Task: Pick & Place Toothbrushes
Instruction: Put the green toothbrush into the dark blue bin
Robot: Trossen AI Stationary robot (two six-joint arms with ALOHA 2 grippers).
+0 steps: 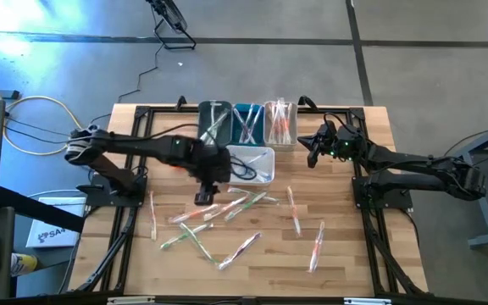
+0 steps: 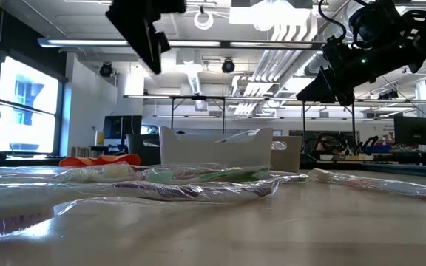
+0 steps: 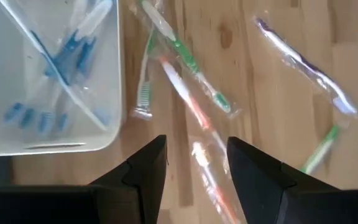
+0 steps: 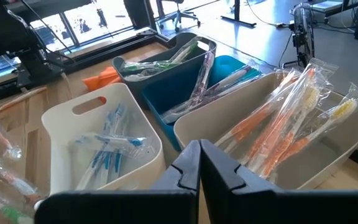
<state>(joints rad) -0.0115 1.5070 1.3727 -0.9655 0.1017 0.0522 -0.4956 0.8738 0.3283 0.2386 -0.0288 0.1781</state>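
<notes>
Wrapped toothbrushes [image 1: 227, 207] scattered flat on table; others sorted by colour in bins.

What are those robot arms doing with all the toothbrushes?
They are sorting plastic-wrapped toothbrushes from the wooden table into bins. The left gripper hangs open and empty above an orange-handled toothbrush, beside the white bin of blue brushes. The right gripper waits shut near the beige bin of orange brushes. Many brushes remain on the table.

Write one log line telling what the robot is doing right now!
left gripper: fingers open, over orange-handled toothbrush in clear plastic wrapper on wooden table | right gripper: fingers shut, empty, above cream plastic bin
</notes>
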